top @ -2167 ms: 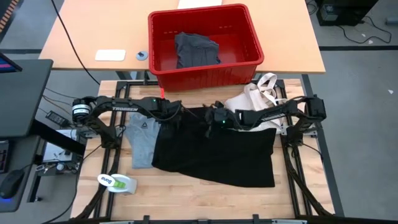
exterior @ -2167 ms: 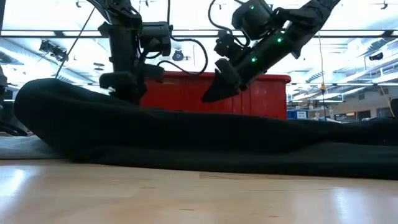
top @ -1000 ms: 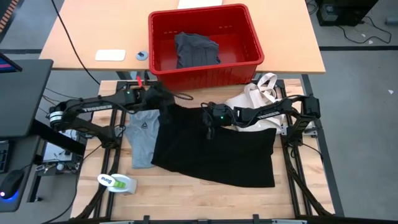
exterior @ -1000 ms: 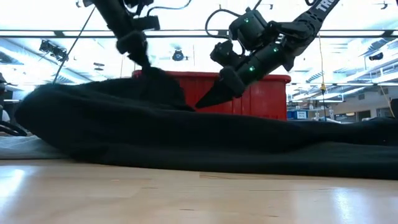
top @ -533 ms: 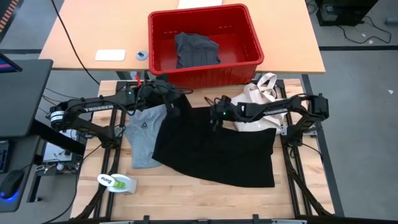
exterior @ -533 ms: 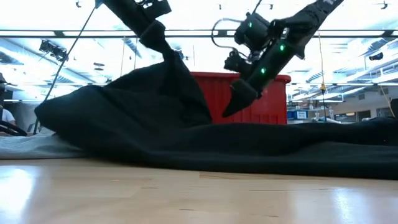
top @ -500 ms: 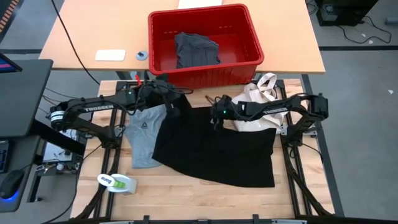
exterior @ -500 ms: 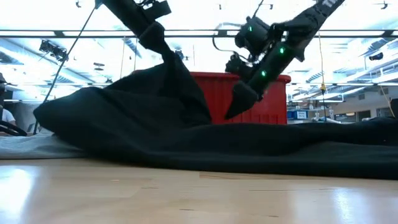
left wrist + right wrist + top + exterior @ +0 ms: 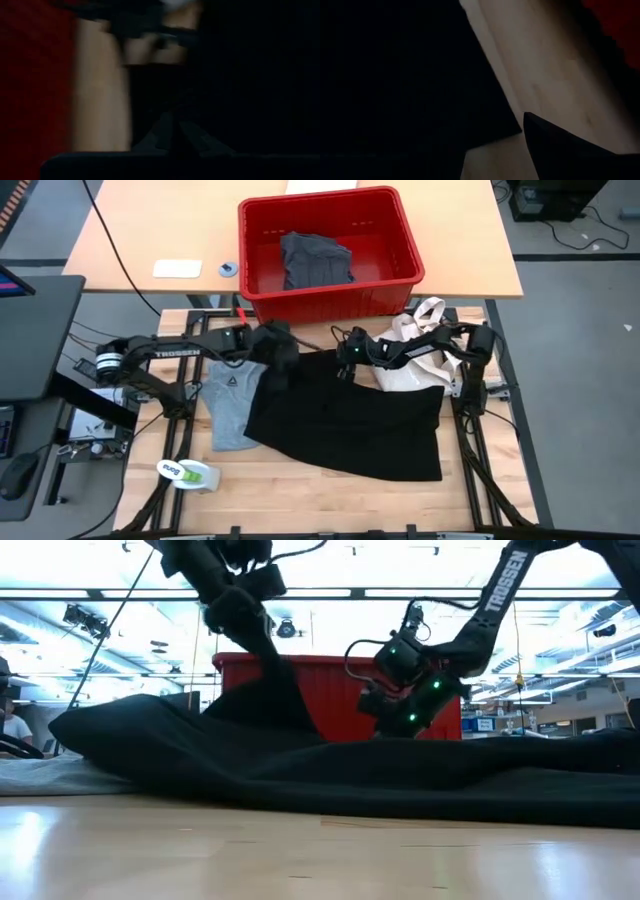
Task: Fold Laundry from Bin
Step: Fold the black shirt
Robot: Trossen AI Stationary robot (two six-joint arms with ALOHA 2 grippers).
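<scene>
Writing legible: "TROSSEN" in white along the left arm (image 9: 165,351) in the high view, and the same word on the right arm's upper link (image 9: 497,580) in the low view; the small green-and-white roll (image 9: 190,474) at 7 o'clock on the table carries a blue word too small to read; the grey T-shirt (image 9: 232,398) shows a small dark chest mark, not legible. Change against half a second ago: the left gripper (image 9: 281,348) has moved toward 3 o'clock, from beside the bin's near-left corner to over the black garment's upper left edge, and the raised peak of cloth sits lower in the low view; the right gripper (image 9: 346,367) has dropped from mid-air down to the garment's far edge, its arm folded lower. Left gripper is closed, pinching a lifted fold of the black garment (image 9: 350,420), which otherwise lies spread across the table centre, overlapping the T-shirt's right side. Right gripper: jaws part-spread, tips at the garment edge; cannot tell whether cloth is between them. Containers: red bin (image 9: 262,292) on the far table at 12 o'clock, holding one crumpled dark grey garment (image 9: 316,259). Cream tote bag (image 9: 412,345) at 2 o'clock, under the right arm; contents not visible.
</scene>
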